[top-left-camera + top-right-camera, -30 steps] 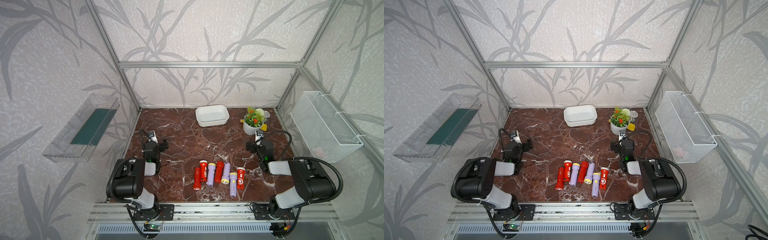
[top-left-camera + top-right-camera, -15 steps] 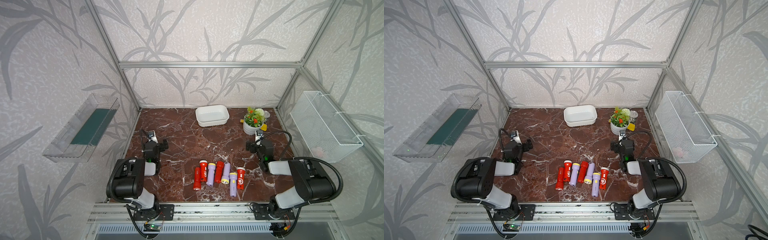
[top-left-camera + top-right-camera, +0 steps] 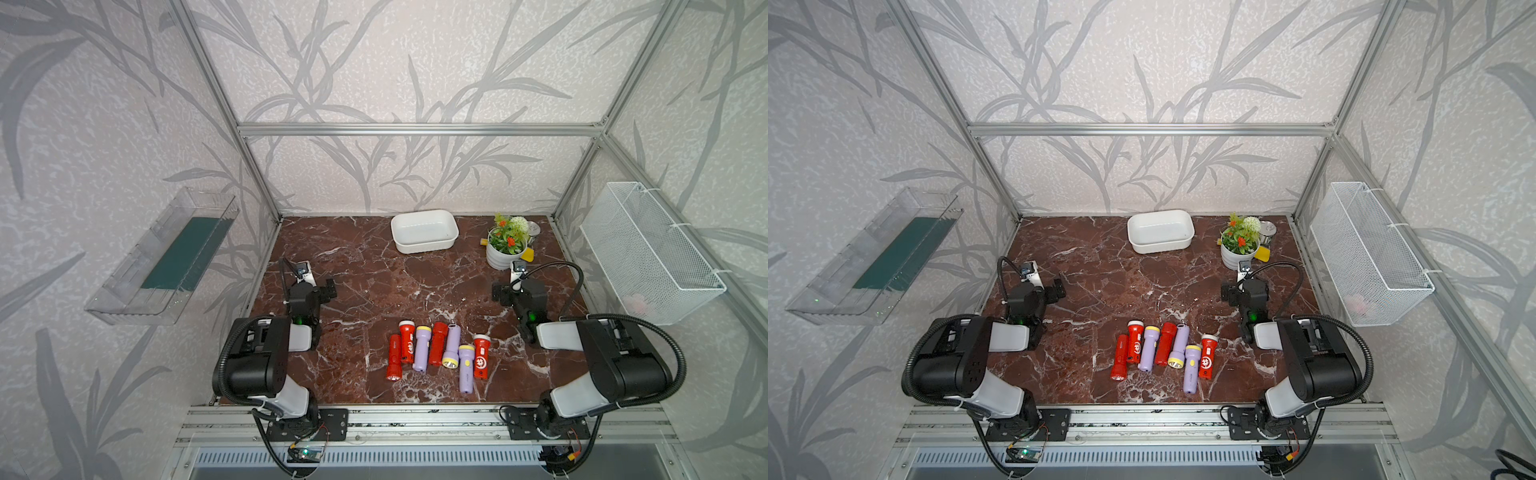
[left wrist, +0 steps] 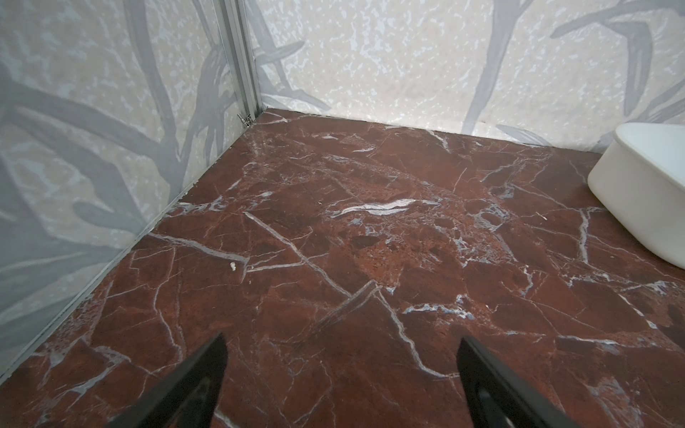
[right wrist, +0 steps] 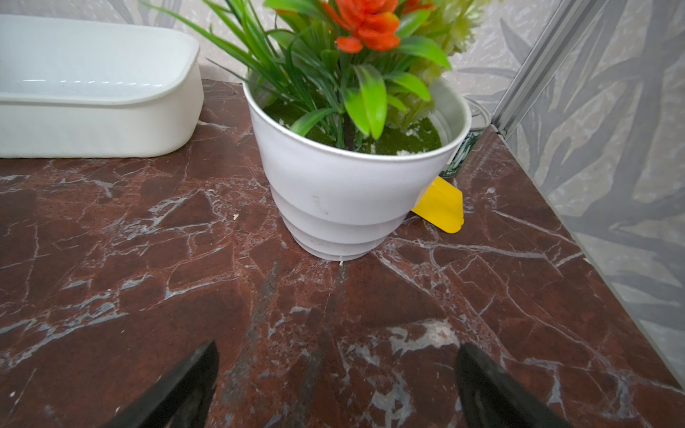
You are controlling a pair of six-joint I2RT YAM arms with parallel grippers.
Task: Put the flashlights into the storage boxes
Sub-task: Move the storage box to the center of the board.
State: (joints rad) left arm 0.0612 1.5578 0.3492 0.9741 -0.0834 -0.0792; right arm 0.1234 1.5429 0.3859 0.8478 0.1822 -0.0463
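Several flashlights [image 3: 438,353] [image 3: 1163,353], red ones and lilac ones with yellow head rings, lie side by side near the table's front edge. The white storage box [image 3: 428,247] [image 3: 1160,247] stands at the back middle with nothing in it; its wall also shows in the left wrist view [image 4: 637,192] and the right wrist view [image 5: 96,122]. My left gripper [image 3: 316,287] [image 4: 341,339] rests low at the left, open, over bare marble. My right gripper [image 3: 515,289] [image 5: 338,346] is open at the right, just in front of the plant pot. The flashlights lie between and nearer than both grippers.
A white pot with artificial flowers [image 3: 505,249] [image 5: 352,185] stands at the back right, with a yellow tag [image 5: 441,211] and a tin can [image 5: 470,122] behind it. A wire-mesh basket [image 3: 648,253] hangs on the right wall, a clear tray with green base [image 3: 166,257] on the left wall.
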